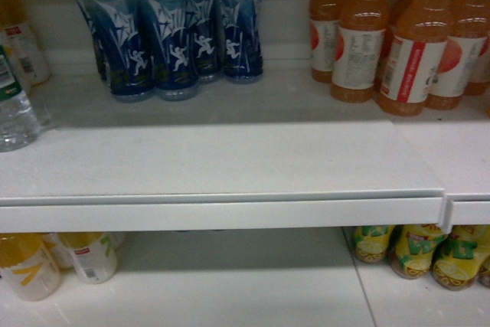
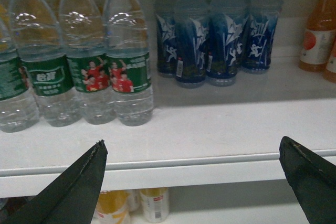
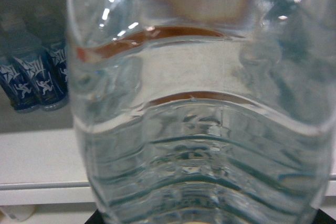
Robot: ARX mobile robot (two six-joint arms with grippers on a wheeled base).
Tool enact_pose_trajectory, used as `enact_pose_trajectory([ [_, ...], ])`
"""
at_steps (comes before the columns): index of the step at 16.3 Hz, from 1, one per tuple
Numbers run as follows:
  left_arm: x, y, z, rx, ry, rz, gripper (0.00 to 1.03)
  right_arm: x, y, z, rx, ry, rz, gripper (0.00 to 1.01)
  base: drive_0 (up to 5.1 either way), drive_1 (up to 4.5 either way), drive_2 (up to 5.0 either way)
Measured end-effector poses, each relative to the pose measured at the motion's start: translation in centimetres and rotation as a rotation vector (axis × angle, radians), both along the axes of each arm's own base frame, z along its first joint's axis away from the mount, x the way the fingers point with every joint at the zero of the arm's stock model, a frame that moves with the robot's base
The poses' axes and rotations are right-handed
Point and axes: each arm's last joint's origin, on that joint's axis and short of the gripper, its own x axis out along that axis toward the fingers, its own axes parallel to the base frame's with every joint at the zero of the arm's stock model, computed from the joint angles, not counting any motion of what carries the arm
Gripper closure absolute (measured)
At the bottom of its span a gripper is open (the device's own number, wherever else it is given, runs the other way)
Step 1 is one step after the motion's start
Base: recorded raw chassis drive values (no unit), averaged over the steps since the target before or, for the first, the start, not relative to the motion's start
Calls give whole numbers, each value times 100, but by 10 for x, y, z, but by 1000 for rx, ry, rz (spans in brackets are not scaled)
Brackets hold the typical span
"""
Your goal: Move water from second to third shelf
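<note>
A clear ribbed water bottle (image 3: pixel 199 103) fills almost the whole right wrist view, pressed close to the camera. My right gripper (image 3: pixel 207 220) is shut on it, and only dark slivers of its fingers show at the bottom corners. In the left wrist view, several more water bottles (image 2: pixel 128 61) with green labels stand at the left of the white shelf (image 2: pixel 210 129). My left gripper (image 2: pixel 192 145) hangs open in front of the shelf edge, holding nothing. The head view shows one water bottle (image 1: pixel 14 109) at the far left and neither gripper.
Blue sports-drink bottles (image 1: pixel 172 32) stand at the back middle of the shelf and orange juice bottles (image 1: pixel 406 36) at the back right. On the shelf below are yellow bottles (image 1: pixel 27 266) at the left and yellow-green bottles (image 1: pixel 425 254) at the right.
</note>
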Motion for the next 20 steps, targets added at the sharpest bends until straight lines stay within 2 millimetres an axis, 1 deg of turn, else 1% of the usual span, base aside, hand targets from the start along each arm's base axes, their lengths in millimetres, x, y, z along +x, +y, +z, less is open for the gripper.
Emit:
enact_pose_trajectory([
  [20, 0, 0, 0, 0, -1, 0, 5, 0, 0, -1, 0, 6, -1, 60, -503, 242, 242],
])
